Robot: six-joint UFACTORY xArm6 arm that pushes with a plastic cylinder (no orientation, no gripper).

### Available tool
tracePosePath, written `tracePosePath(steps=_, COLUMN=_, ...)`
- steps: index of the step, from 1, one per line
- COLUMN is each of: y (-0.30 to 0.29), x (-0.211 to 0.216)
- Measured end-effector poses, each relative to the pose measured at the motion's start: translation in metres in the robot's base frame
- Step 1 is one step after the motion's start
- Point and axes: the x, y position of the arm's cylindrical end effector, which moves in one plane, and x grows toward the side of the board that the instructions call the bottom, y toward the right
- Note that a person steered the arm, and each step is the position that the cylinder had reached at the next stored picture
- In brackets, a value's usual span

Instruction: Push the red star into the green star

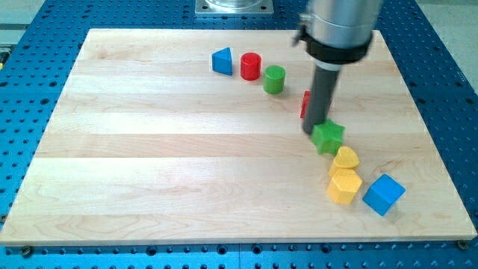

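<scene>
The green star (328, 137) lies right of the board's middle. Only a sliver of a red block, the red star (305, 104), shows behind my rod, just above and left of the green star. My tip (311, 130) rests on the board at the green star's left edge, below the red star, touching or nearly touching the green star.
A blue triangle (222, 60), a red cylinder (251, 66) and a green cylinder (274, 78) sit in a row near the view's top. A yellow heart (346, 158), a yellow hexagon (344, 185) and a blue cube (384, 194) lie below the green star. The wooden board (149, 149) rests on a blue perforated table.
</scene>
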Motion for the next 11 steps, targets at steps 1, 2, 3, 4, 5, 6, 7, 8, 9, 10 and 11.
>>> tracePosePath(steps=1, y=0.000, x=0.018)
tracePosePath(steps=2, y=-0.091, x=0.017)
tracePosePath(steps=3, y=-0.111, x=-0.015)
tracePosePath(steps=4, y=-0.071, x=-0.050)
tracePosePath(steps=5, y=-0.022, x=-0.059)
tracePosePath(steps=6, y=0.019, x=-0.056)
tracePosePath(steps=7, y=0.045, x=-0.028)
tracePosePath(steps=8, y=0.048, x=-0.016)
tracePosePath(steps=9, y=0.058, x=-0.057)
tracePosePath(steps=10, y=0.098, x=-0.061)
tracePosePath(steps=11, y=0.082, x=-0.019)
